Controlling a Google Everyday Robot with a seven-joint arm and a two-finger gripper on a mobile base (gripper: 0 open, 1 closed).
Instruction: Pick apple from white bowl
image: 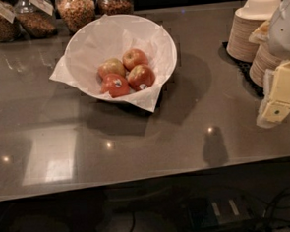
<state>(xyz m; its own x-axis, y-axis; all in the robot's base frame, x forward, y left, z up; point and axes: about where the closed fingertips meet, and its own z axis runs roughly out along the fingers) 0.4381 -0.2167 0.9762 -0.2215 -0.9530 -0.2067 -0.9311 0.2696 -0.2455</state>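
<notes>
Four apples sit in the white bowl, which stands far-left of centre on the bench, lined with crumpled white paper that spills over its rim. The target apple is the dull red one at the near right of the cluster, with a small white sticker low on its side. It touches the orange-red apple to its left, the one with a sticker on top. A redder apple sits just behind it, and a yellow-green apple lies at the far left of the group. The gripper hangs at the right edge of the scene, above the bench and well apart from the bowl. Whether it is open or closed cannot be told from here, but it carries no apple, since all four are in the bowl. Judgement: the reach has not begun. A good approach would travel left and far, then descend from above on the apple's right side, which looks open. Jaws closing across the near-far axis would wedge against the apple just behind. Risks: snagging the paper lining, nudging the orange-red apple, or clipping the near rim on the way in. Other counts: four glass jars of grains or nuts along the far left edge, and at least two stacks of beige paper bowls on a black mat at the far right, partly hidden by the arm.
</notes>
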